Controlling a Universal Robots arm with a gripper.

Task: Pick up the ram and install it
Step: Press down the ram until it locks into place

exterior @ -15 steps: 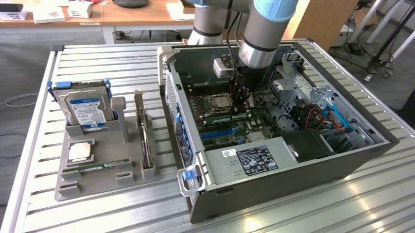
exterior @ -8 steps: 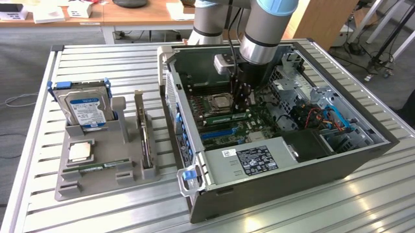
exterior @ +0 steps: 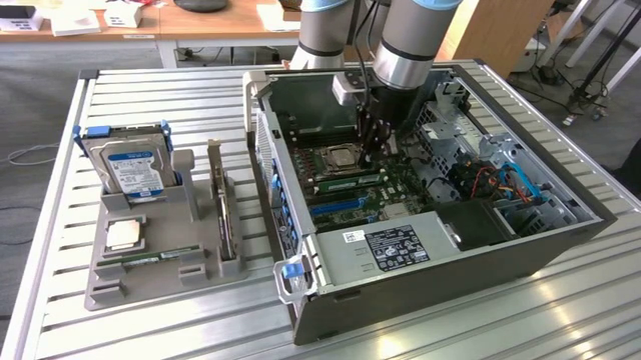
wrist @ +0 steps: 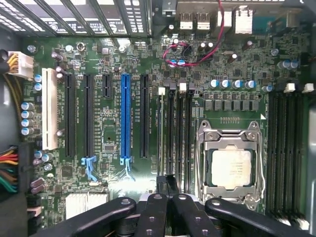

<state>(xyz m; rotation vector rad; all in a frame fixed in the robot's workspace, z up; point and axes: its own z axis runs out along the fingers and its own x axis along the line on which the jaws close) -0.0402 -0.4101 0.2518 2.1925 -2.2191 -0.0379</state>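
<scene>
End effector [wrist: 165, 190] shut over motherboard [wrist: 148, 59]

A slatted metal table [exterior: 561, 300] is carrying two things — an open computer case [exterior: 431, 247] is lying on its side toward three o'clock in the exterior view, and a grey parts holder [exterior: 161, 277] is sitting flat on the slats toward nine o'clock, just beside it.

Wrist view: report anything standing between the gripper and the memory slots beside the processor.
Nothing visible does. The gripper hangs directly over the memory slots next to the processor; no cable crosses them, and the red wire lies farther off.
</scene>
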